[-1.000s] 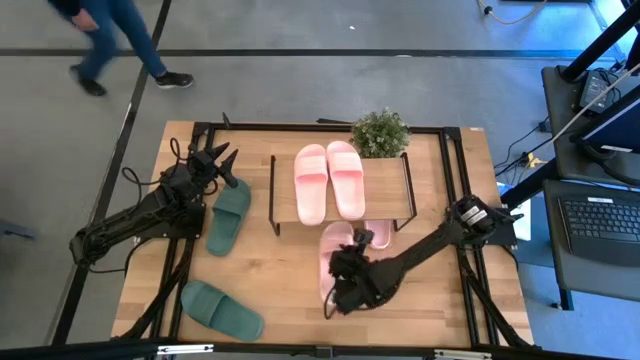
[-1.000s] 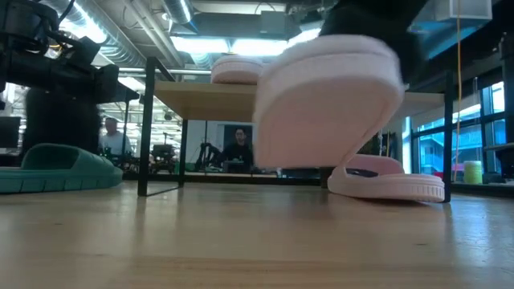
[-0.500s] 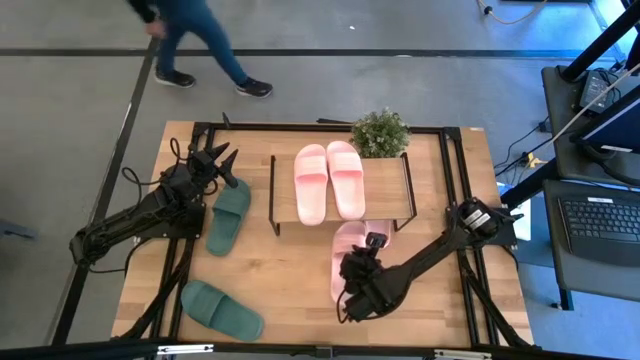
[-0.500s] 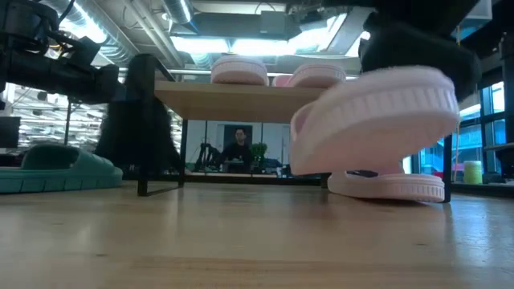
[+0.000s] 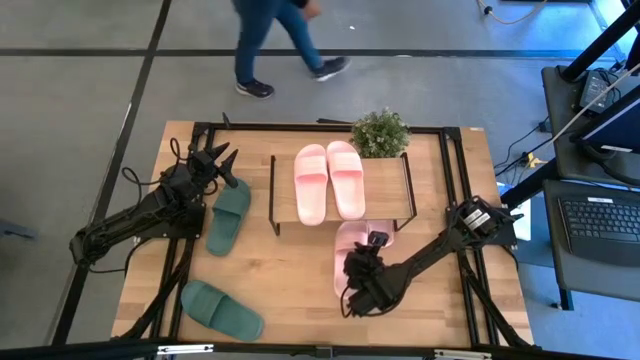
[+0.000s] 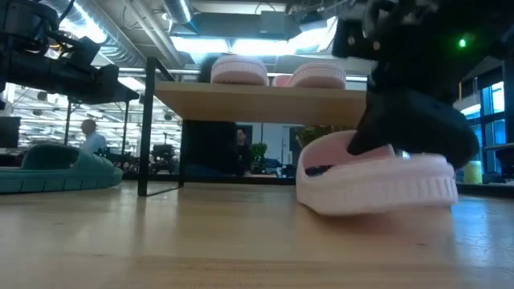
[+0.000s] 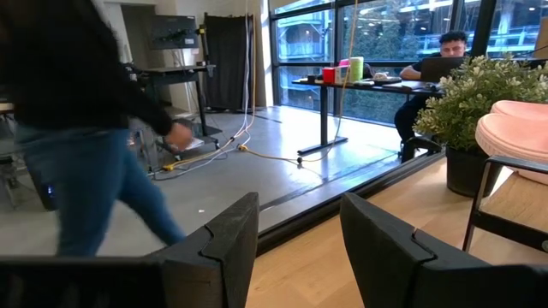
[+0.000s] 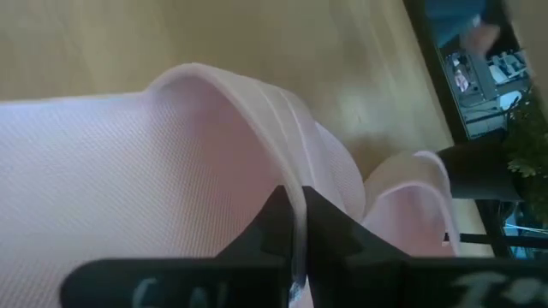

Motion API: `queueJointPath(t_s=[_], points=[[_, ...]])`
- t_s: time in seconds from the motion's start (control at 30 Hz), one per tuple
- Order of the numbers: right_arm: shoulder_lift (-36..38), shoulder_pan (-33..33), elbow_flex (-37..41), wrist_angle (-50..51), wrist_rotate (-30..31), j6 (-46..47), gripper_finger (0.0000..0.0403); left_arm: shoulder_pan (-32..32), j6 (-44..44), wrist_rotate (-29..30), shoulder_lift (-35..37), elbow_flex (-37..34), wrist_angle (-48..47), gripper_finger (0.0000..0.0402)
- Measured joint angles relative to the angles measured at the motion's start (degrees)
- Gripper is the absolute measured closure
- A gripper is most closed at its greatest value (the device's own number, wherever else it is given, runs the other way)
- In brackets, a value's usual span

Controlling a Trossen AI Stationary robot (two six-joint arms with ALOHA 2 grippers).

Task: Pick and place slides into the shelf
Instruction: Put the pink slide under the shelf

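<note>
With one pink pair [image 5: 328, 180] resting on the shelf [image 5: 388, 205] at upper centre, the right gripper [image 5: 357, 270] is pinching a third pink slide's strap [image 8: 291, 192] by the shelf, the green slides [image 5: 228, 215] are lying untouched at the left, and the left gripper [image 5: 218, 160] is waiting half-open.

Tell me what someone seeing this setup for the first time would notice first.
Most striking is the right end effector, pinched on the strap of a light pink slide at the table's front, just before the shelf. Next, the pink pair lying side by side on the shelf's wooden top, by a small potted plant. On the left, two green slides lie apart near the idle left end effector.
</note>
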State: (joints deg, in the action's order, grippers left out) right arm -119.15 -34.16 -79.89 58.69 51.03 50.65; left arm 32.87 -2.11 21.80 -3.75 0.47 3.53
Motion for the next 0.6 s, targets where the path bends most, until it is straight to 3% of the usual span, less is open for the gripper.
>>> queueJointPath(t_s=[0.17, 0.6], points=[[0.02, 0.32, 1.83, -1.42, 0.2, -0.07, 0.0381, 0.0, 0.0, 0.0, 0.01, 0.01, 0.0, 0.0243], [0.07, 0.4, 1.85, -2.31, 0.0, -5.92, 0.0299, 0.01, 0.0, 0.0, 0.02, 0.0, 0.0, 0.0243]])
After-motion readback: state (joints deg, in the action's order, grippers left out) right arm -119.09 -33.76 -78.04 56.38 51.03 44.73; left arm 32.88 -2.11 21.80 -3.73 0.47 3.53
